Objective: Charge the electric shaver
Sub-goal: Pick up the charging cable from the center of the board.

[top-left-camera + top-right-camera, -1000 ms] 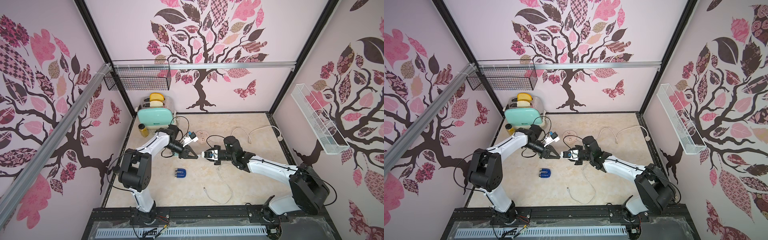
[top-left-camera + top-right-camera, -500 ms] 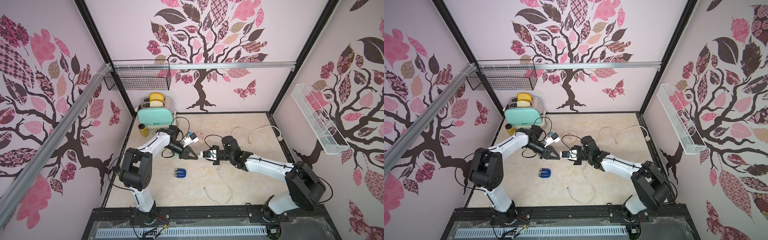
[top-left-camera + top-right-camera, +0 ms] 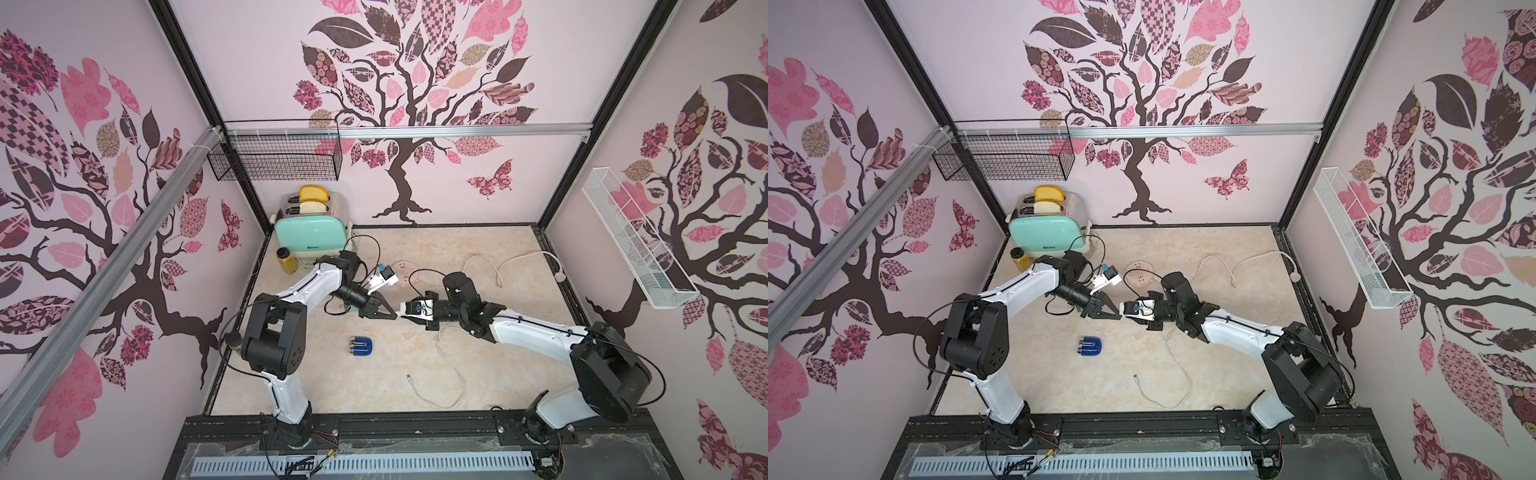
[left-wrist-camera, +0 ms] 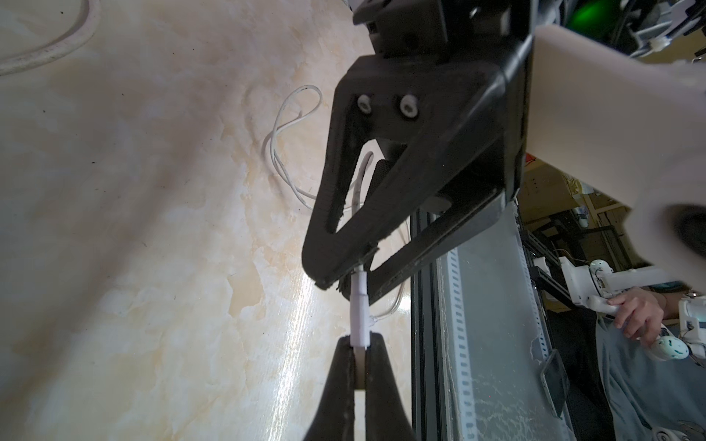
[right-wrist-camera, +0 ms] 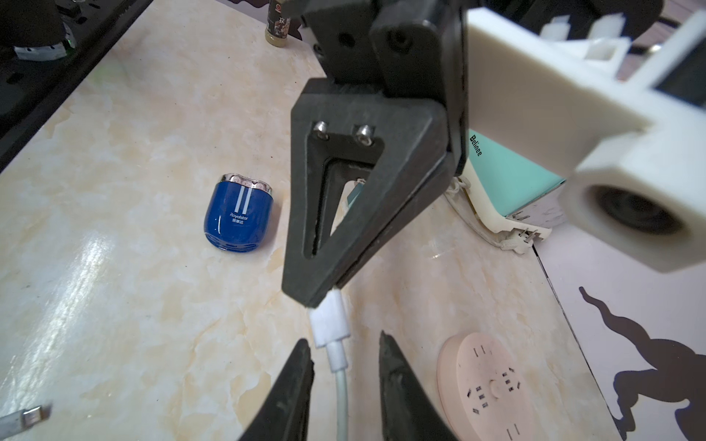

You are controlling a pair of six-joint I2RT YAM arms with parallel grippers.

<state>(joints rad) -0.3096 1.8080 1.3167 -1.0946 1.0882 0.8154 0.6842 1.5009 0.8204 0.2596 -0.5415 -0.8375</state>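
Lying untouched near left hand (image 3: 393,317), electric shaver (image 3: 361,347)

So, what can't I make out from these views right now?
1. Charging port of the electric shaver: not shown in the right wrist view, too small in the top views.
2. Tip of the white plug: hidden inside the shut left claw in both wrist views.
3. Free end of the cable: blurred, cut off by the right wrist view's edge.

Pink walls (image 3: 257,62) carry tree pictures. Below the big tree (image 3: 401,166) lies a shiny cream desk (image 3: 457,257). A black wire basket (image 3: 274,162) hangs beside it.
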